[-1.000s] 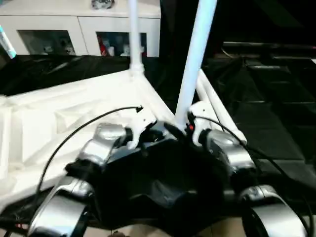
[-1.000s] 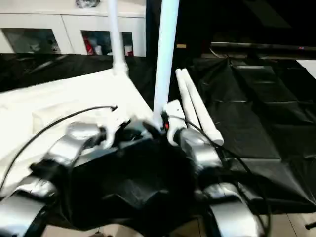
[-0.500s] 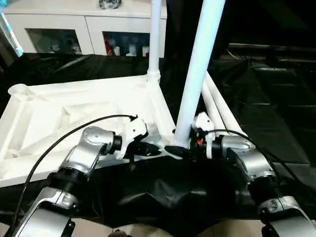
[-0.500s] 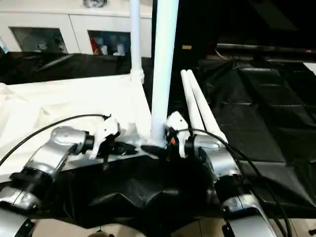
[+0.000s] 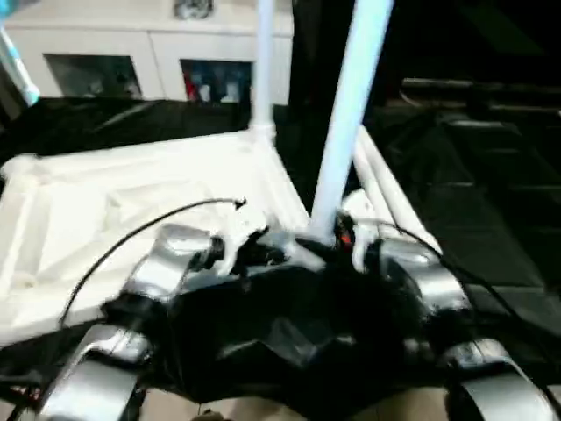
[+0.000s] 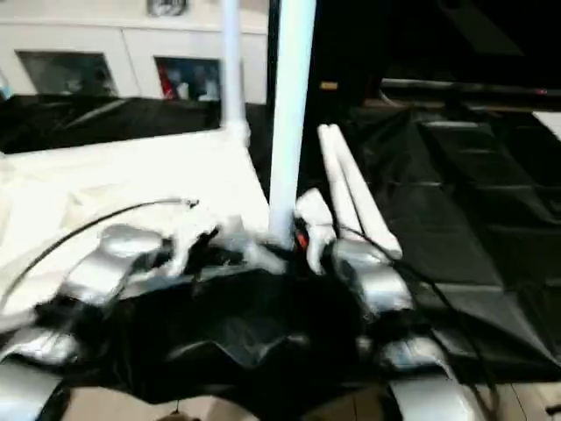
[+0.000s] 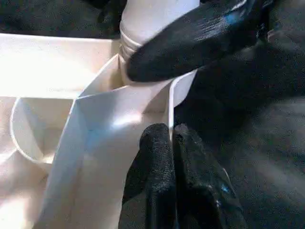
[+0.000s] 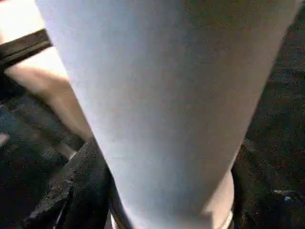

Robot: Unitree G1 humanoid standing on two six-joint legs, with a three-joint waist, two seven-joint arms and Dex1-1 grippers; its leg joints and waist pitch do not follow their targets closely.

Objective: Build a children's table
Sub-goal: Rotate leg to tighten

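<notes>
The white tabletop [image 5: 131, 184] lies upside down, ribs up, on black cloth. One tube leg [image 5: 261, 61] stands in its far right corner socket. A second leg [image 5: 351, 105] stands upright at the near right corner, and my right gripper [image 5: 323, 244] is shut on its base. In the right wrist view that leg [image 8: 162, 95] rises close in front, with a black finger [image 8: 81, 191] against it. My left gripper [image 5: 263, 250] sits just left of that corner. In the left wrist view it [image 7: 171, 143] is shut on the tabletop's thin rim wall [image 7: 119, 105], below the leg's base [image 7: 147, 14].
Two loose white legs [image 5: 386, 193] lie side by side on the black cloth [image 5: 491, 175] right of the tabletop. A white glass-door cabinet [image 5: 131, 53] stands behind the work. My silver forearms cross the near part of the head views.
The head camera has bobbed, shifting the whole picture. Both grippers stay at the near right corner, and the held leg remains upright there.
</notes>
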